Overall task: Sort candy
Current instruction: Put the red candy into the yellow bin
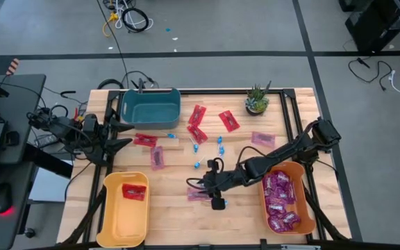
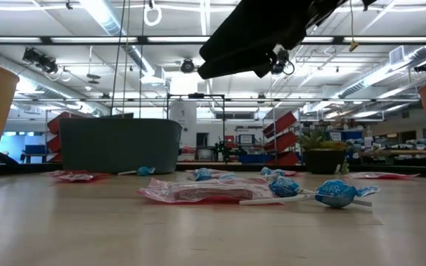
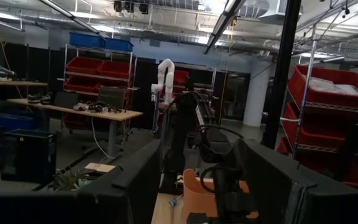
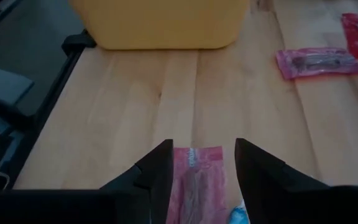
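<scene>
My right gripper (image 1: 205,187) hangs open above a magenta packet (image 1: 198,195) that lies flat near the table's near edge. In the right wrist view its fingers (image 4: 157,171) stand on either side of that packet (image 4: 197,180) without touching it. The low view shows the gripper (image 2: 250,41) well above the packet (image 2: 198,192), with a blue lollipop (image 2: 337,193) lying beside the packet. More red packets (image 1: 197,114), magenta packets (image 1: 157,157) and blue lollipops (image 1: 220,142) lie about the table's middle. My left gripper (image 1: 120,135) waits open by the teal bin (image 1: 151,105).
The yellow bin (image 1: 126,215) at the near left holds one red packet (image 1: 134,190). The orange bin (image 1: 298,173) at the near right holds several magenta packets. A small potted plant (image 1: 257,99) stands at the far right. There is bare wood between the yellow bin and my right gripper.
</scene>
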